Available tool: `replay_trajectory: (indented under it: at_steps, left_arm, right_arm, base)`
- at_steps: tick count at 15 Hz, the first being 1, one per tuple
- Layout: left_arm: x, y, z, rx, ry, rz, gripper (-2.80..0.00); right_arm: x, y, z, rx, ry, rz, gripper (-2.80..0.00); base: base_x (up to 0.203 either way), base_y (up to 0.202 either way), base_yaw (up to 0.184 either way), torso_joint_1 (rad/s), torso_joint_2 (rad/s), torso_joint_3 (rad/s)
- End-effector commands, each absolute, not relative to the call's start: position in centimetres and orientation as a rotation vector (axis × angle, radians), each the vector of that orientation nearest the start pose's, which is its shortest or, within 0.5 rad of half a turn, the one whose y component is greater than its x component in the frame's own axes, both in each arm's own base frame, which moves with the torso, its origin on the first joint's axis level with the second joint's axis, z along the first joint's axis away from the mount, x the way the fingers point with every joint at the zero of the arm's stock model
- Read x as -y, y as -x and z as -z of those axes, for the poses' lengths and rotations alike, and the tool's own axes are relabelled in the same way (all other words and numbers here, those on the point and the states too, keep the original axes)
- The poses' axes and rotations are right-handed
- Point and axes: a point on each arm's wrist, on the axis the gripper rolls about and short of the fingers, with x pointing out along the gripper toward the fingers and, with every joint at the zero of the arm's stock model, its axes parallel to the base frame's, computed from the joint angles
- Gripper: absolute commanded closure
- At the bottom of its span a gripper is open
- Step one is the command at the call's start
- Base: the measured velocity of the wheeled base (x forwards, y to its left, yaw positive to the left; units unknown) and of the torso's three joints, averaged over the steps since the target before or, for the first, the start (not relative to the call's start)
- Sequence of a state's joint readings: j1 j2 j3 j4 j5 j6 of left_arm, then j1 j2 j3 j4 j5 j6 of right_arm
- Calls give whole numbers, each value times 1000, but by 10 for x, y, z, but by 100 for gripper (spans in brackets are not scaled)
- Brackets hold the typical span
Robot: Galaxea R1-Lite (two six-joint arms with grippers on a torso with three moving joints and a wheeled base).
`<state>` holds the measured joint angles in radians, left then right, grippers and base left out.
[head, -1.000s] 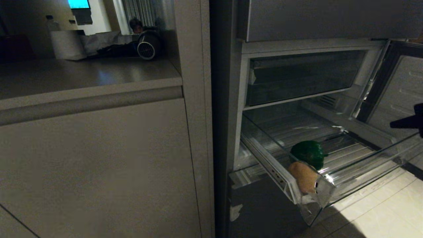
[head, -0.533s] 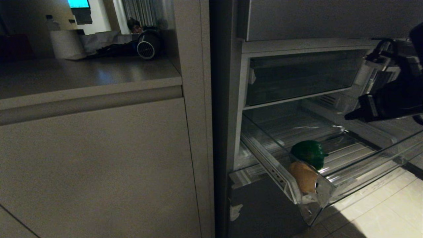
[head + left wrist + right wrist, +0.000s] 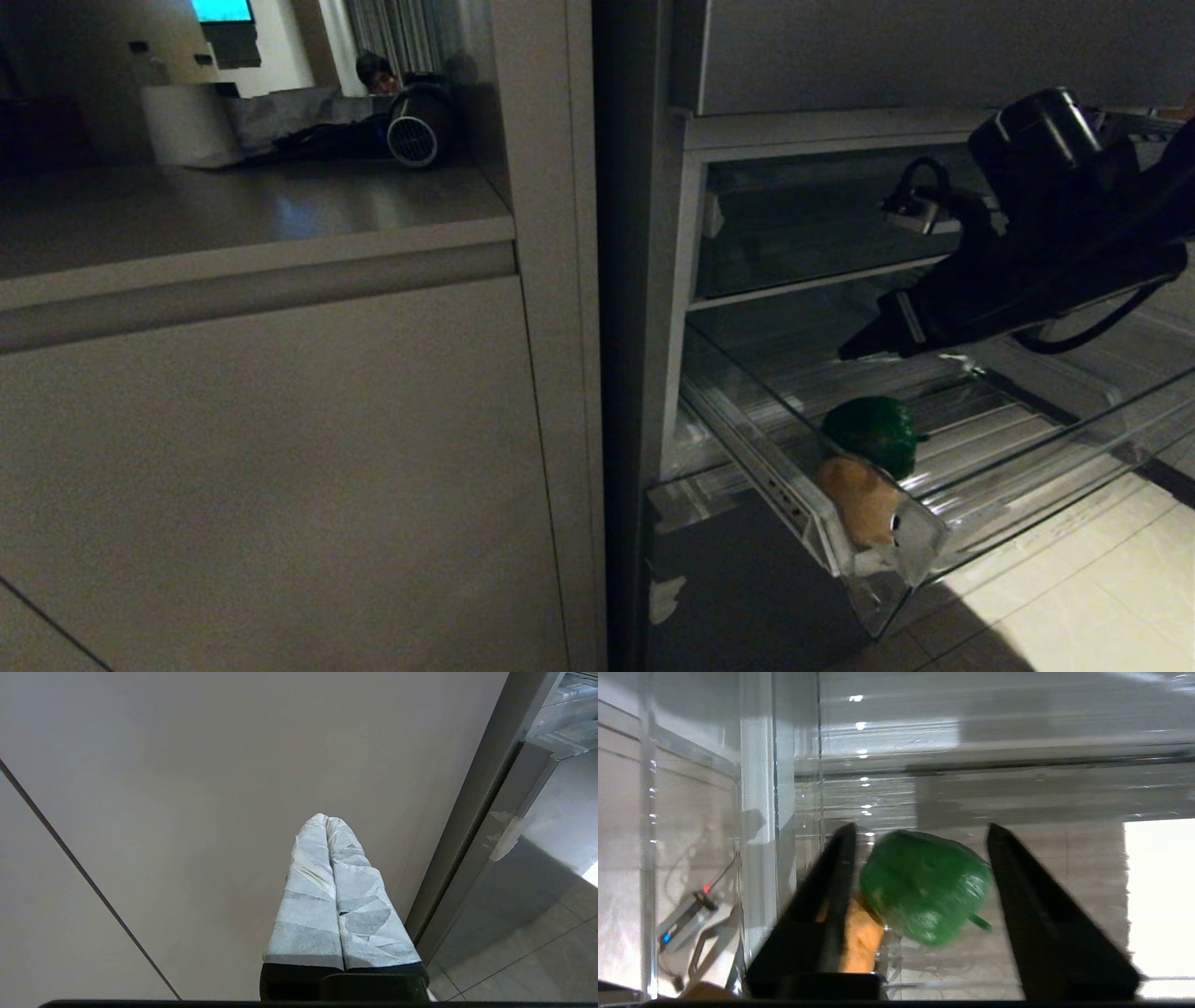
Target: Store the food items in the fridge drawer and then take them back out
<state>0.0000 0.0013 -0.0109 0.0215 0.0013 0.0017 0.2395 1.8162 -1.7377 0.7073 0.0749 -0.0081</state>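
Note:
The fridge drawer, a clear plastic bin, stands pulled out of the fridge. In its front left corner lie the food items: a tan potato and, touching it from behind, a green bell pepper. My right gripper hovers above the drawer, pointing down toward them. In the right wrist view its black fingers are open, framing the pepper without touching it, with the potato beside one finger. My left gripper, wrapped in pale tape, is shut and empty in front of a beige cabinet panel.
A closed upper fridge drawer sits above the open one. A counter with a paper roll and a small round fan lies to the left. Tiled floor is below the drawer. A person is far behind.
My right arm has swung in from the right edge of the head view to a place over the open drawer. The pepper, potato and drawer have not moved.

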Motion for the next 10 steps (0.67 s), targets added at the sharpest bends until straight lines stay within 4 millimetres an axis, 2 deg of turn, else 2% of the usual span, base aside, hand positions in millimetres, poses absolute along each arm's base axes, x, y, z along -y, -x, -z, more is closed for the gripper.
replay_trajectory:
  at_steps: [1, 10]
  left_arm:
    - [0, 24, -76, -12, -2, -2, 0]
    - [0, 23, -76, -13, -2, -2, 0]
  right_arm:
    - [-83, -327, -266, -830, 85, -288, -280]
    - [-73, -334, -244, -927, 95, -226, -280]
  base:
    - [0, 0, 0, 0, 0, 0]
    - [0, 0, 0, 0, 0, 0]
